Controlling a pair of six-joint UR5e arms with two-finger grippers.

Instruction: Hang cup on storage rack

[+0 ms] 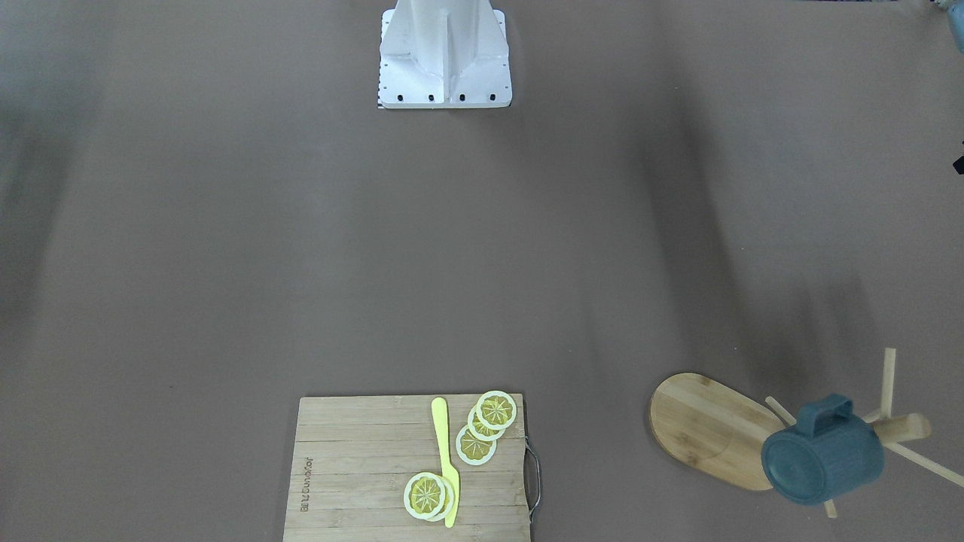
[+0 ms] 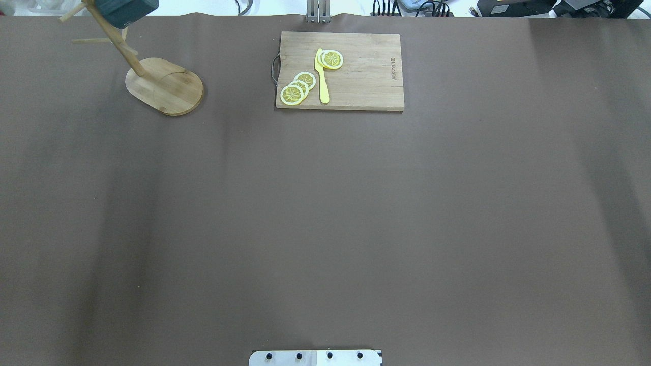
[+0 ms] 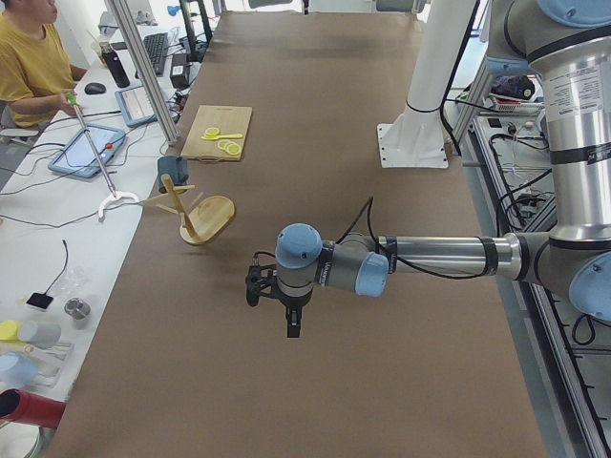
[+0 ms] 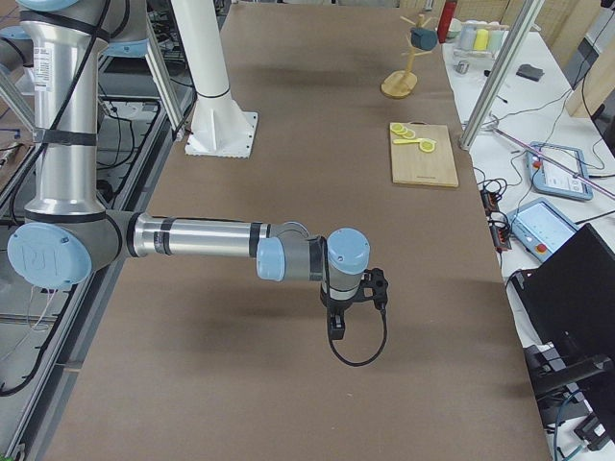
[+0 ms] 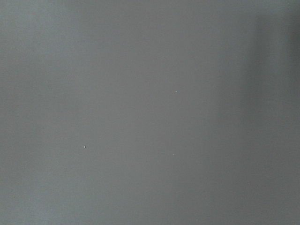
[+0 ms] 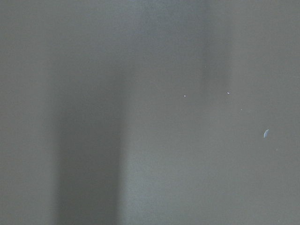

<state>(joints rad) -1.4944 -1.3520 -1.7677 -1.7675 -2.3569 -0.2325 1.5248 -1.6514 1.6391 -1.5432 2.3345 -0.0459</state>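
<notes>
The cup hangs on a peg of the storage rack, at the far left corner of the tabletop, so the hanging looks done. The left hand and right hand hover well apart from it. I cannot tell how far open they are, and no grasp seems needed next.

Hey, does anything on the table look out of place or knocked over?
Nothing stands out. The cup hangs on the storage rack, which stands on its base; the lemon slices and yellow knife lie on the cutting board.
</notes>
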